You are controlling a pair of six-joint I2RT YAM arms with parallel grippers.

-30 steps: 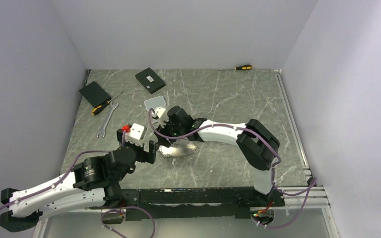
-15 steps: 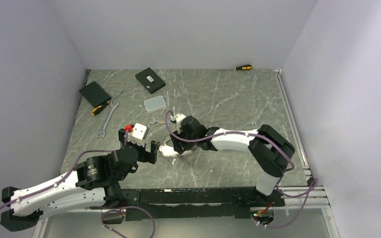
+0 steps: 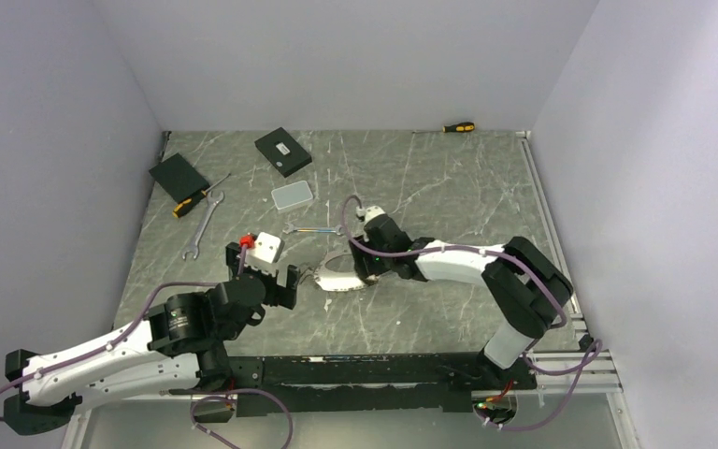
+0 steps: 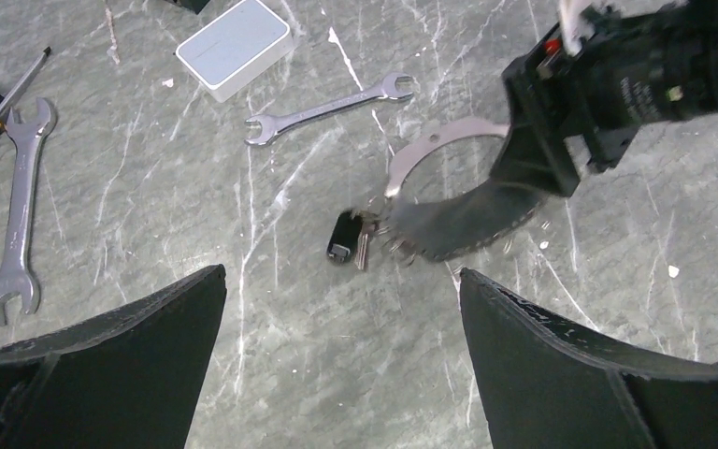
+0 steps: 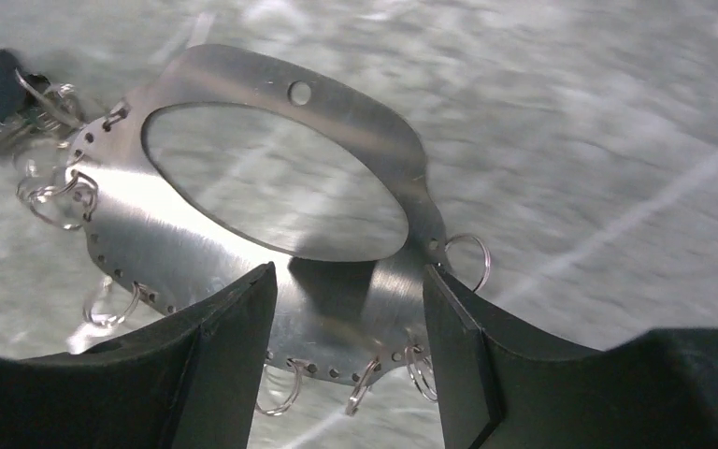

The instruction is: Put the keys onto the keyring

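Near the middle of the grey marbled table [image 3: 449, 187]: the keyring [image 5: 337, 103], a polished flat metal plate with an oval opening, a holed rim and small split rings [image 5: 56, 198] hung along it; just ahead of both arms. At its left end, touching or all but touching: the keys [image 4: 346, 238], a stubby black head and short silver blades bunched together; no telling whether threaded onto a ring. Over the plate's broad band: the right gripper [image 5: 348, 281], fingers [image 5: 215, 365] partway apart with the band showing between them; nothing seen pinched; contact of the tips with the metal hidden. Raised well above the table and just short of the keys: the left gripper [image 4: 341, 276], spread wide, clasping nothing, framing keys and plate in its wrist view. Beyond the plate: a small open-ended wrench [image 4: 327, 108], then a white rectangular box [image 4: 234, 36]. Off to the left: a larger open-ended wrench [image 4: 19, 206] beside a yellow-and-black screwdriver [image 3: 196, 199]; black boxes [image 3: 282, 151], two of them, toward the far-left corner; a second screwdriver [image 3: 458, 126] by the back wall.
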